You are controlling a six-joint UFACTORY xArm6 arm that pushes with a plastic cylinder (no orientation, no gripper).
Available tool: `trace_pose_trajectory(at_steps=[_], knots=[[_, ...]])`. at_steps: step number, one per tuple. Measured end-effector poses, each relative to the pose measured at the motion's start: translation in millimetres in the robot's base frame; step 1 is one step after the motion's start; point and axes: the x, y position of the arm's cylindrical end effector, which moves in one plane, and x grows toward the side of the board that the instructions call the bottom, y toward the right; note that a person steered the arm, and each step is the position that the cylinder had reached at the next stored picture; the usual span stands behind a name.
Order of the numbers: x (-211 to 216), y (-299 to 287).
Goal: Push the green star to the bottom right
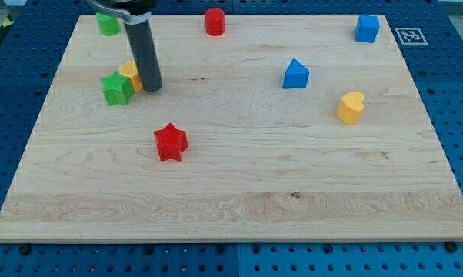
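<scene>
The green star point(117, 88) lies on the wooden board point(239, 192) at the view's left, in the upper half. A yellow block point(130, 74) touches its upper right side; the rod partly hides it. My tip point(152, 87) rests on the board just right of the yellow block and about a block's width right of the green star. The rod rises from the tip to the view's top.
A green block point(107, 23) sits at the top left, a red cylinder point(214, 21) at top centre, a blue cube point(367, 28) at top right. A blue triangular block point(295, 75) and a yellow heart point(351, 107) lie at the right. A red star point(170, 141) lies below the tip.
</scene>
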Motion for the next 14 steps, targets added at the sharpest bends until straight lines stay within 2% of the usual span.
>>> trace_pose_trajectory(at_steps=[1, 2, 3, 4, 5, 6, 7, 10, 12, 13, 14], knots=[[0.0, -12.6], [0.6, -0.3], [20.7, 30.7], [55.9, 34.0], [83.4, -6.8], [79.3, -83.0], [34.2, -103.4], [3.0, -117.8], [7.8, -87.7], [28.1, -45.7], [28.7, 5.0]])
